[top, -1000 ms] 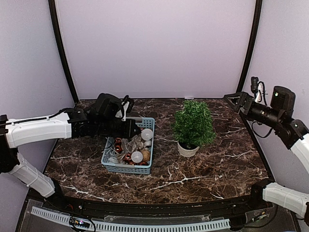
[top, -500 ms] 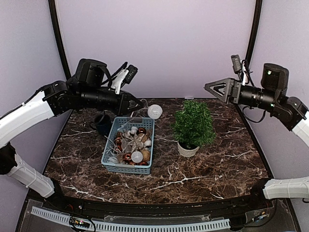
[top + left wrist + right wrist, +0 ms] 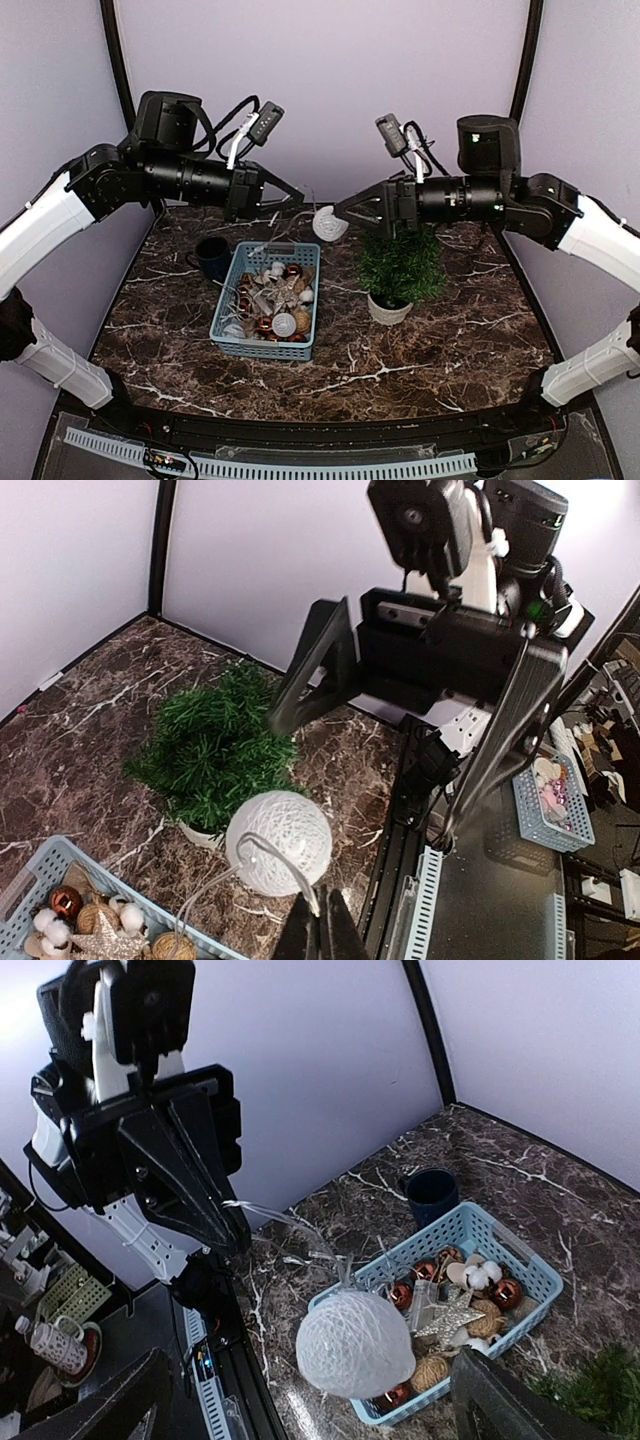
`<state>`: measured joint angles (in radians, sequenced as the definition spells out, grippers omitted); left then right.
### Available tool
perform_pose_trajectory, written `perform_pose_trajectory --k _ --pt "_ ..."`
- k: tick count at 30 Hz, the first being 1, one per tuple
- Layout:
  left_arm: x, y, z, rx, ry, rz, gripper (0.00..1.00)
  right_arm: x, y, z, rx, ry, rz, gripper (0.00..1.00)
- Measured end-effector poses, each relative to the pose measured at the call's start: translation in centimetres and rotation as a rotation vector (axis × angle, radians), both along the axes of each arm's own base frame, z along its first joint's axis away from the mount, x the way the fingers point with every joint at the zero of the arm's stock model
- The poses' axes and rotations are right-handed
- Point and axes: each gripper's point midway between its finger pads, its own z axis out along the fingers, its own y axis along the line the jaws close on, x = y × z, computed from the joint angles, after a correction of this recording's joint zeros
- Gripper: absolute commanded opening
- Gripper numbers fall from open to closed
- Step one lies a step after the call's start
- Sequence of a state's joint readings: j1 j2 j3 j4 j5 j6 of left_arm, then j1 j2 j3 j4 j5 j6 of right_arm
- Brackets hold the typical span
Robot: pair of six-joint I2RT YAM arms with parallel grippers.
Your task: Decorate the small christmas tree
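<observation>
The left jaws were clenched on a thin cord [image 3: 205, 892]. A white woven ball [image 3: 329, 222] hung from that cord in the air, above the far right corner of the blue basket [image 3: 260, 349]. The right jaws stood spread wide and grasped nothing. They pointed at the ball from the side away from the basket. In the right wrist view one finger showed on either side of the ball, each clear of it.

The small christmas tree [image 3: 400, 262] stood upright in its white pot [image 3: 388, 311] on the marble worktop [image 3: 440, 350]. It was just to the right of the basket, apart from it and lower than the hanging ball. A dark mug [image 3: 212, 257] stood by the basket's far left corner.

Inside the basket lay a heap of ornaments: copper baubles [image 3: 264, 325], a second white ball [image 3: 284, 323], a pale star [image 3: 447, 1322], twine balls [image 3: 430, 1370] and white cotton puffs [image 3: 478, 1275]. The basket itself sat flat on the worktop, its long side running away from the arms' bases.
</observation>
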<state>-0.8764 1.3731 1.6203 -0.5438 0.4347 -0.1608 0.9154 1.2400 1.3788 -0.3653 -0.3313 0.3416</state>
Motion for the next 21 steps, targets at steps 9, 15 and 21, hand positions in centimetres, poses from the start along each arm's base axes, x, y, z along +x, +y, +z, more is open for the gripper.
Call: perform_pose_trajectory --k 9,15,21 --pt "-1.7 -0.2 2.3 -0.053 -0.009 -0.094 0.00 -1.9 6.3 -2.9 -0.056 -0.048 0.122 0.99" --pt "-2.2 -0.5 2.5 -0.064 0.000 -0.124 0.00 -1.3 7.8 -3.1 -0.032 -0.094 0.088 0.99" --pt "-1.8 -0.8 3.7 -0.111 -0.012 -0.107 0.00 -1.2 7.9 -4.8 0.064 -0.106 0.021 0.99"
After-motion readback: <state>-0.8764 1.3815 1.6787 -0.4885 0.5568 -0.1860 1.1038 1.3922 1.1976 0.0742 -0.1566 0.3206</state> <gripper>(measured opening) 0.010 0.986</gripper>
